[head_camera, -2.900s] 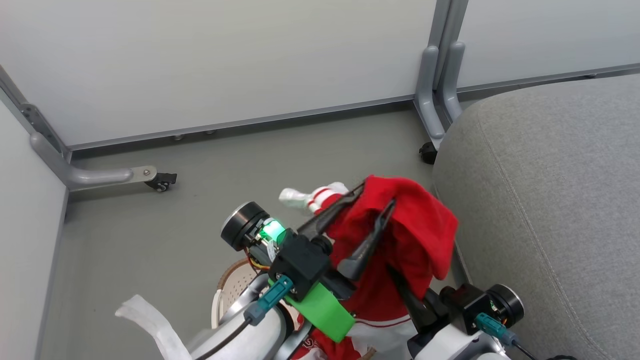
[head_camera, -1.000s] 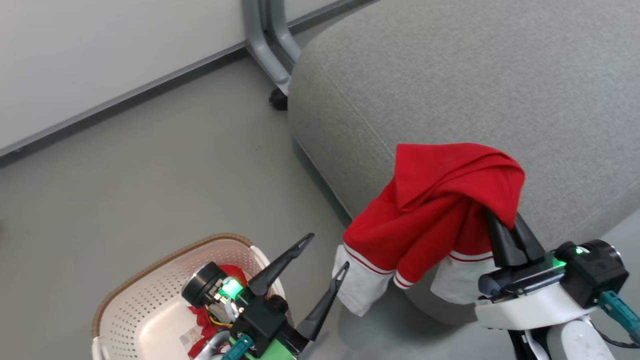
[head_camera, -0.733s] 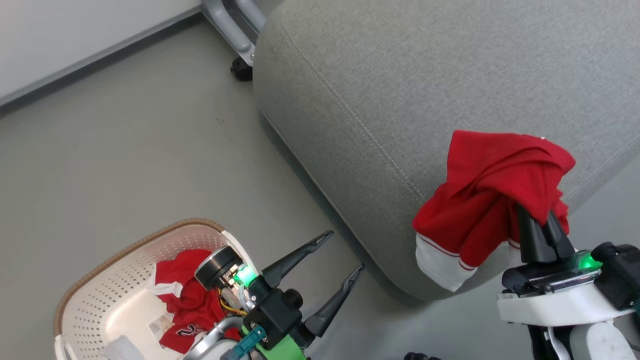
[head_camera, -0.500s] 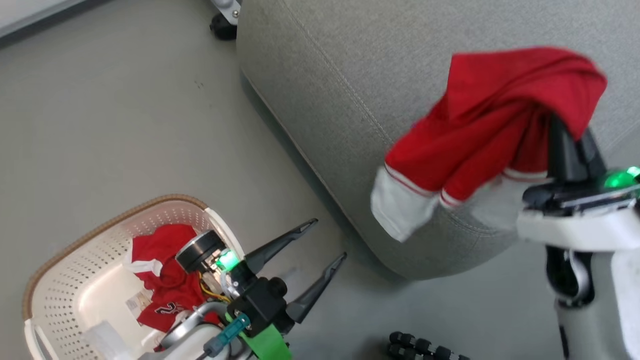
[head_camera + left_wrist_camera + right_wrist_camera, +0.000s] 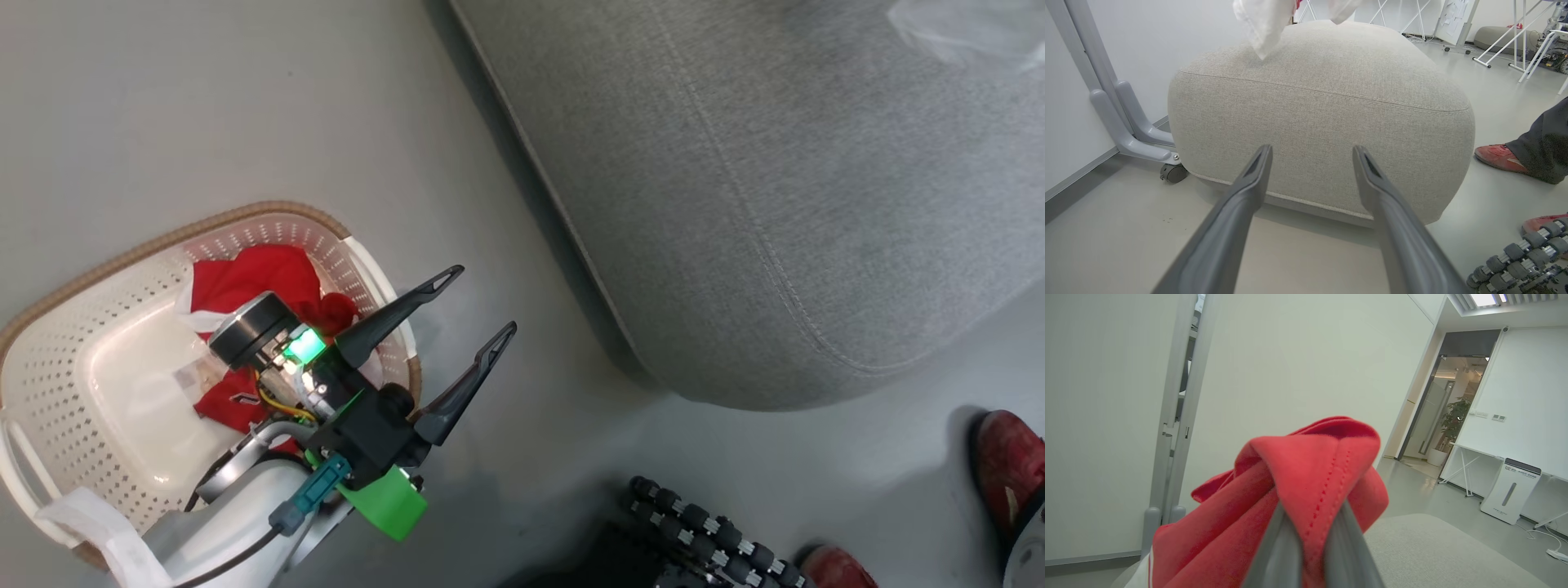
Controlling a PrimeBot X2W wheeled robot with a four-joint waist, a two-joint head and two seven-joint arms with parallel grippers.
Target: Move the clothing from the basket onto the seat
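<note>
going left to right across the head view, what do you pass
basket → left end effector → seat → red shoe

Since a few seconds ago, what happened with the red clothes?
The left gripper let go of the red garment; the right gripper kept it clamped and carried it from the basket up over the seat. The other red garment stayed in the basket; the left gripper stays open.
</note>
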